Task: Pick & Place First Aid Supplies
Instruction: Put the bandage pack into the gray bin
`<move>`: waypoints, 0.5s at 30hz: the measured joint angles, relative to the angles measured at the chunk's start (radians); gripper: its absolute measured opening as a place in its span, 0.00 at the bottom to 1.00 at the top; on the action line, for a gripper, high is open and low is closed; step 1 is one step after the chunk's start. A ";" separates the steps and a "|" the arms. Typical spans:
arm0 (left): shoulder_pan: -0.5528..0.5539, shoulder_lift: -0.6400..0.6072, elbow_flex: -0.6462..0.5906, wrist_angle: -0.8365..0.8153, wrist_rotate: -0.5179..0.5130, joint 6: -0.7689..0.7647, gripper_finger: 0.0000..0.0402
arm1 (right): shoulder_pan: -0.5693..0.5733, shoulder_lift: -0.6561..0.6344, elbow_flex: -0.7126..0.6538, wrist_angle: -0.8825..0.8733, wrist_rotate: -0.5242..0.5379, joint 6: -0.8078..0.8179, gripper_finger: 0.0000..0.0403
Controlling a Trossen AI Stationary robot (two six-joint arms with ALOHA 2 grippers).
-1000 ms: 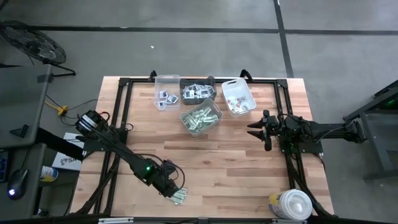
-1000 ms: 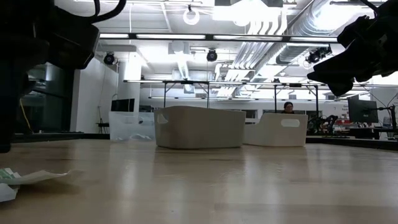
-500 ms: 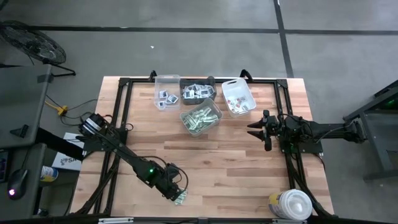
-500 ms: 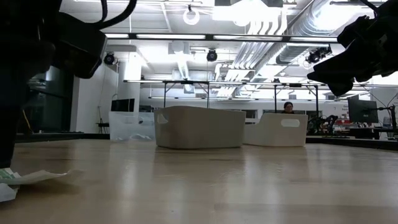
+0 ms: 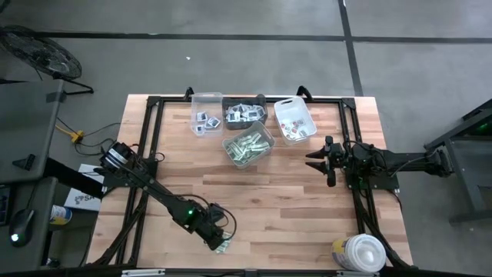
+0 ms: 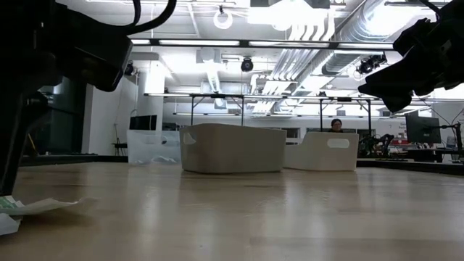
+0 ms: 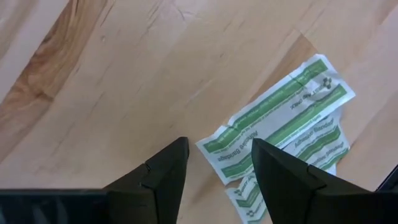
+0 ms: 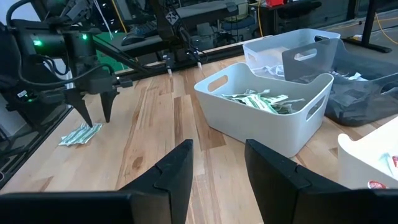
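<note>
2 dark fingers of the left gripper (image 7: 214,163) stand apart and empty over green-and-white strips (image 7: 283,121); right gripper (image 5: 314,162) waits open, holding nothing.

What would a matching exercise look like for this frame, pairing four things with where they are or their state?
Things:
1. left gripper
2. right gripper
3. green-and-white strip packets
4. round white tub

Places or states:
A. lying loose on the wood near the table's front edge
B. open, raised over the table's right side, holding nothing
C. standing at the table's front right corner
D. open, just above the loose packets

Pairs: 1-D, 2-B, 3-A, 4-C
</note>
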 joint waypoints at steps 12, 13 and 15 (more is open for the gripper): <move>-0.001 0.002 0.000 -0.041 -0.006 0.093 0.24 | 0.000 0.000 0.000 0.000 0.000 0.000 0.35; -0.001 0.003 0.000 -0.044 -0.010 0.099 0.20 | 0.000 0.000 0.000 0.000 0.000 0.000 0.35; -0.001 0.003 0.000 -0.053 -0.016 0.110 0.12 | 0.000 0.000 0.000 0.000 0.000 0.000 0.35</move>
